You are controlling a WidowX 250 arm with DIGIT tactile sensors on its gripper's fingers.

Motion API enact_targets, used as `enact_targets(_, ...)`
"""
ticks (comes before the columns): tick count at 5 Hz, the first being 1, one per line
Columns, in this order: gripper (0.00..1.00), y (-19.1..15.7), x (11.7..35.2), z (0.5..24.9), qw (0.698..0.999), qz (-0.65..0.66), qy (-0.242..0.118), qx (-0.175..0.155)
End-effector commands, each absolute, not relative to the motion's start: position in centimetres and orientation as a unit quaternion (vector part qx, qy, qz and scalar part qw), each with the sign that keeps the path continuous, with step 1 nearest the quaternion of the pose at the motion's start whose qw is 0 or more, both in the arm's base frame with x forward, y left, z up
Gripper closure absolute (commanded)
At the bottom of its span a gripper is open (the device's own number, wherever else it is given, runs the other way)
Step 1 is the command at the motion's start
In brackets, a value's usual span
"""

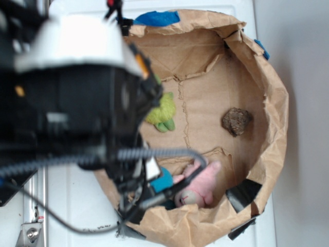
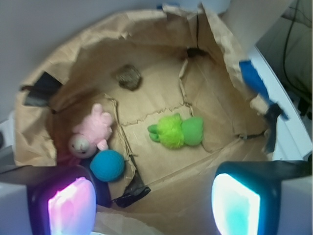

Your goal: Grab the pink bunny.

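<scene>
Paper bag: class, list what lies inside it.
Inside the bag: pink bunny, blue ball, green plush, brown lump. Anything beneath them is hidden.

Arm mostly black, blurred, with a large white rounded housing on top. Small orange marks on the casing. Coiled grey cable and thin black wires trail beside the gripper (image 2: 154,203). Finger pads (image 2: 72,205) glow: one pink-magenta, the other teal-white, both black-framed.

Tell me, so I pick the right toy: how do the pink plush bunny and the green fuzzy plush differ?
The pale-pink plush bunny has a cream face and touches the round teal ball; the fuzzy green plush toy lies alone mid-floor. The bunny sits near the paper wall. Both are soft toys, ungrasped.
</scene>
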State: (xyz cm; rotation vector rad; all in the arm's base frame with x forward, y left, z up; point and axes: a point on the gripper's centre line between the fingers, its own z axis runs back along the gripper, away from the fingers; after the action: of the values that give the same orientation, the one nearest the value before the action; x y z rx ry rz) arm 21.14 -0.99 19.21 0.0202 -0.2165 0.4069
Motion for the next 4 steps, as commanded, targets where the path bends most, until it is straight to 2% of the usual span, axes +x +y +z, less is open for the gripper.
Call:
enact_targets(1, 0.00, 0.0, 28.1, 14.4, 0.964, 0.226, -0.139, -0.009)
enact_targets(2, 0.00, 1.4, 28.9, 12.5, 0.965, 0.228, -0.127, -0.024)
enact_targets(3, 0.00, 1.1, 28.2, 12.1, 0.955, 0.256, -0.142, -0.050)
enact_targets(4, 0.00, -0.4, 26.2, 12.1, 0.956, 0.238, -0.151, -0.079)
